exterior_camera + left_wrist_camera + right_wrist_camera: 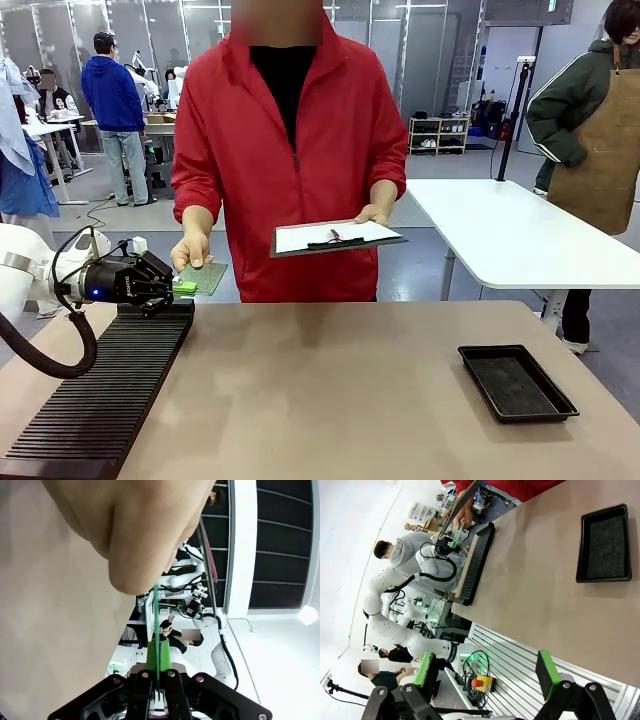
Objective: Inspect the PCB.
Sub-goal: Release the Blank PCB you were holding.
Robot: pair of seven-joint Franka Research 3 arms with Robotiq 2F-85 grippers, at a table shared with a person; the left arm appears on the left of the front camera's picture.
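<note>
Beyond the tan surface (340, 400) a person in a red jacket (300, 150) stands facing the robot, with an open workshop hall and a white table (520, 240) behind them. Along the robot's left side of the surface lies a long black ribbed mat (100, 400). A shallow black tray (490, 348) sits over on the right, well apart from it.

The PCB (210, 277) is up in the air over the far end of the mat, near the surface's far edge, lying roughly flat with a pale green face upward. The left gripper (183, 288) is clenched on the board's near edge, its green pads pinching it from both faces. The person's hand (190, 250) is on the same board, fingers resting on its far corner, so both have hold of it at once. Seen from the left wrist, the board shows edge-on as a thin green line running up from between the pads to that hand.

The person's other hand (378, 213) holds a clipboard (335, 237) with a white sheet, roughly level, well apart from the board.

The right gripper (485, 660) is released, its jaws spread wide with nothing between them. From its wrist I can see the surface from the robot's side, with the tray and the mat on it.
</note>
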